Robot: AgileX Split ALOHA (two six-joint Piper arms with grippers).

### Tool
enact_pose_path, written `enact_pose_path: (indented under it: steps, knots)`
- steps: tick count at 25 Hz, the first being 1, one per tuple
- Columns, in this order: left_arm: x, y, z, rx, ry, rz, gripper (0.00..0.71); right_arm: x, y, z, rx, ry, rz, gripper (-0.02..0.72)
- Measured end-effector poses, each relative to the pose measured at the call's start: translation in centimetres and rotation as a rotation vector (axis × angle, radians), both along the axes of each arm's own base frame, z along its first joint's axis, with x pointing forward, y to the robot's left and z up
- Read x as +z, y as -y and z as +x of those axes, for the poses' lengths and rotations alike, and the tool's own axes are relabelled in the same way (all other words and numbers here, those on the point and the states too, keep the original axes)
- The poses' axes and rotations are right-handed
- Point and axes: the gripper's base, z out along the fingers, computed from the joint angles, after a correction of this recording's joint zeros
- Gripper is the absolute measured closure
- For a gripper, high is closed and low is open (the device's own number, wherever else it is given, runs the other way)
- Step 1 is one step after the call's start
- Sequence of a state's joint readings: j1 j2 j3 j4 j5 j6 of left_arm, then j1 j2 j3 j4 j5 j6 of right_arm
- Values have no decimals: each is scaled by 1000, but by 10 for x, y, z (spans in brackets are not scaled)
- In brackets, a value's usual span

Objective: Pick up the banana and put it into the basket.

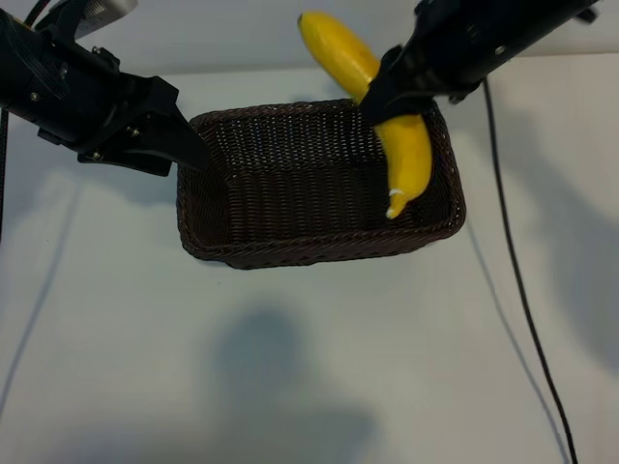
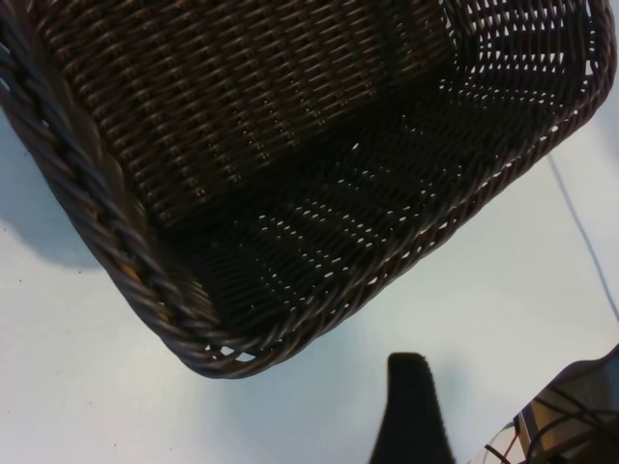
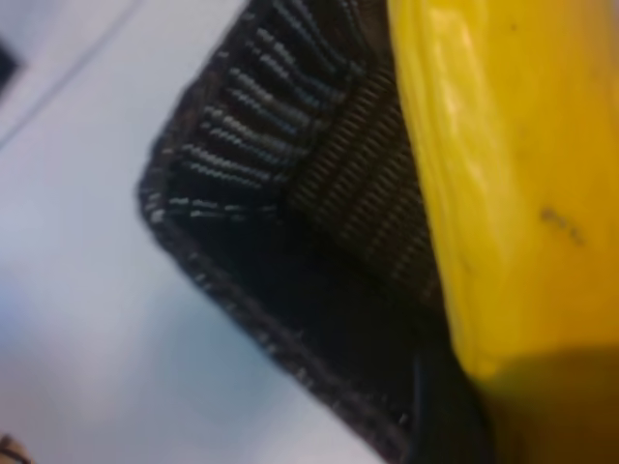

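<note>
The dark brown wicker basket [image 1: 290, 253] stands on the white table mid-view. My right gripper [image 1: 387, 97] is shut on the yellow banana [image 1: 411, 159] around its middle and holds it tilted over the basket's right end. The banana's pale lower end hangs high above the basket floor, and its upper end sticks out past the far rim. The right wrist view shows the banana [image 3: 513, 174] close up over a basket [image 3: 251, 116] corner. My left gripper [image 1: 193, 150] is open at the basket's left rim, holding nothing. One of its fingers [image 2: 411, 406] shows just outside the basket [image 2: 290, 145].
A black cable [image 1: 522, 290] runs across the table to the right of the basket. A thinner cable [image 1: 44, 290] lies at the far left. The near half of the white table [image 1: 290, 367] carries only a shadow.
</note>
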State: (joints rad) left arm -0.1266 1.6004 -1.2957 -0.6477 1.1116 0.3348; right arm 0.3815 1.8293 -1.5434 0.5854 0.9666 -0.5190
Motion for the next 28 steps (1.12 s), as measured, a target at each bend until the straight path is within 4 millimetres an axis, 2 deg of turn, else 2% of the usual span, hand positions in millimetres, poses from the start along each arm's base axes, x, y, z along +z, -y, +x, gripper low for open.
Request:
enact_pose_path:
  steps: [4,12,14,18,20,24,28]
  knots:
    - [0,0,0,0,0,-1,171,-30,-5,13,-20,-47,-19,281]
    - [0,0,0,2,-1,-1,171,-56,-8,22,-27,-90,-33,281]
    - [0,0,0,2,0,-2,171,-57,-8,22,-26,-94,-34,271]
    - [0,0,0,2,0,-3,171,-57,-8,23,-64,-112,-24,126]
    - [0,0,0,2,0,-3,171,-57,-8,22,-68,-128,-24,83]
    - [0,0,0,2,0,-4,171,-54,-6,17,-22,-166,-65,105]
    - [0,1,0,3,-1,-8,171,-25,4,13,-21,-110,-106,154]
